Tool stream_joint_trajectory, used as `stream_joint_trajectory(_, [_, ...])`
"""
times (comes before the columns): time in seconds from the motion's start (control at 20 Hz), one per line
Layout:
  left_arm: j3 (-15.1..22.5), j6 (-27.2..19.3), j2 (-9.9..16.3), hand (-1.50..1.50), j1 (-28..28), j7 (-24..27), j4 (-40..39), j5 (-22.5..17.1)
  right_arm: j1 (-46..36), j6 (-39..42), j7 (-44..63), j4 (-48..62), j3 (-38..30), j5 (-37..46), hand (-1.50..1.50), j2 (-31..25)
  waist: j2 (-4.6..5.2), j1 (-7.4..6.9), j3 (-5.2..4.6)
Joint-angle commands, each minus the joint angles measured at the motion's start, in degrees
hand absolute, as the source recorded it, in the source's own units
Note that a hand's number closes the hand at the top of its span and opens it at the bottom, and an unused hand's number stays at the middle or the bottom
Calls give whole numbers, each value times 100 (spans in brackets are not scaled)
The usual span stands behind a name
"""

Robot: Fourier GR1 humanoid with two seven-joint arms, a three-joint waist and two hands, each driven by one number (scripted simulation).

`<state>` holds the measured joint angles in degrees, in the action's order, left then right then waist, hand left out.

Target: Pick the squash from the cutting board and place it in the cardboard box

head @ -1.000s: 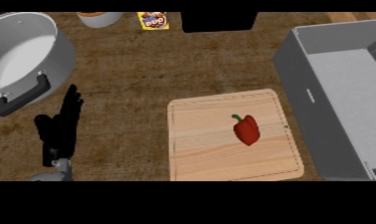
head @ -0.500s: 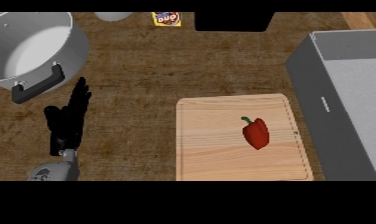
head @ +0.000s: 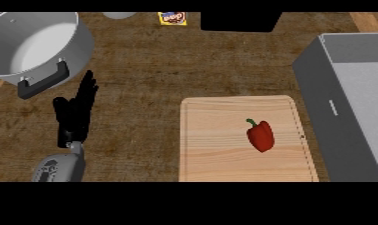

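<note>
While the red pepper-like squash (head: 260, 135) lies on the board (head: 221, 144), outside the box (head: 347, 99), the left hand (head: 76, 111) rests open, holding nothing.

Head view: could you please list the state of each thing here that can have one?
Pepper: lying on the board, unheld.
Board: flat on the counter, holding only the pepper.
Box: grey, open-topped, nothing visible inside.
Pot: lidless, nothing visible inside.
Left hand: open, fingers straight, holding nothing.
Right hand: not in view.
</note>
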<state>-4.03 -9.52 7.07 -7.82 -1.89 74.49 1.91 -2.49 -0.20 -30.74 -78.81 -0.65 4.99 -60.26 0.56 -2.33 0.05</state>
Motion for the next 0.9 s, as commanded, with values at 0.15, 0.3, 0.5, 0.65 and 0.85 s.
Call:
stream_joint_trajectory(0.15, [38,-157,-39,0,-74,-124,10,133,-1469,1061,-215,1709,587,81,-150,772,-9,3,4])
stream_joint_trajectory(0.3, [26,-106,-37,0,-48,-124,40,93,-1758,1275,-849,2457,461,-57,-150,1163,-9,34,7])
stream_joint_trajectory(0.5, [-66,-17,17,0,10,5,-60,11,-1788,2198,-1676,2797,164,-629,-150,1172,-26,130,4])
stream_joint_trajectory(0.65, [-121,83,121,0,24,-69,46,-61,-1833,3031,-1679,3267,-215,-1282,-150,1111,-28,148,5])
stream_joint_trajectory(0.85, [4,-92,-93,0,318,196,-15,88,-2240,3819,-1261,3899,-575,-1848,-150,833,-23,135,3])
